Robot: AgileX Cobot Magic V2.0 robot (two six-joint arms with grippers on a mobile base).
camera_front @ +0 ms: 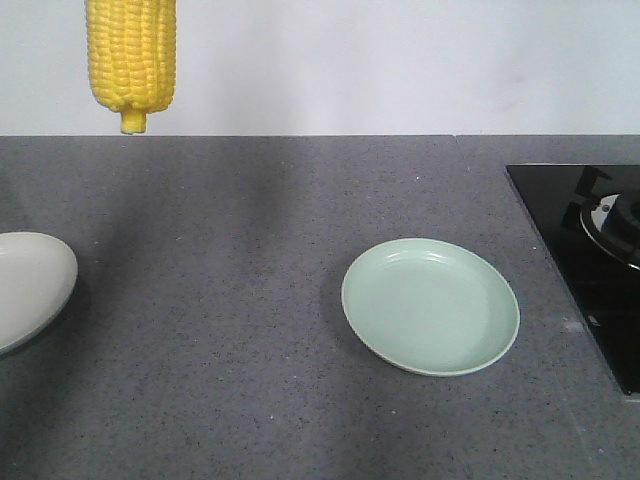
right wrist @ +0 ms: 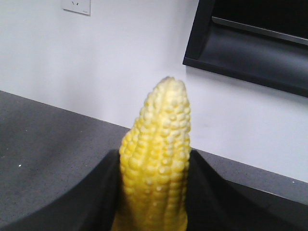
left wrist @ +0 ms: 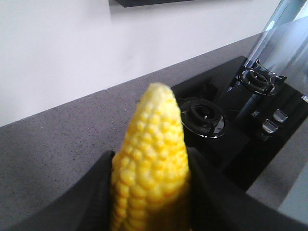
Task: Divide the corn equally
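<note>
Corn cob A [left wrist: 153, 144]: clamped between the two black fingers [left wrist: 91, 202] of the left gripper [left wrist: 149, 166], which press on its flanks. The tapered tip points away from the wrist camera. Kernels are bright yellow, and the lower part of the cob is hidden between the fingers.

Corn cob B [right wrist: 159, 130]: held the same way in the right gripper [right wrist: 154, 163], with a black finger [right wrist: 211, 197] tight on each side and the tip pointing up in the frame.

Front view: one hanging cob [camera_front: 131, 60] is in the air over the far left part of the countertop [camera_front: 220, 350], stubby stem end down and top cut off by the frame. Its gripper is out of view, so A or B cannot be told. No corn lies on either plate.

Pale green plate [camera_front: 430, 306]: flat on the countertop, right of centre.

White plate [camera_front: 25, 285]: at the countertop's left side, cut off by the frame.

Black gas hob [camera_front: 590, 260]: set into the right edge. The left wrist view shows two burners [left wrist: 204, 115] and two knobs [left wrist: 269, 126].

Behind cob B: a white wall [right wrist: 120, 62] with a socket [right wrist: 76, 6] and a dark overhead fixture [right wrist: 250, 43].
</note>
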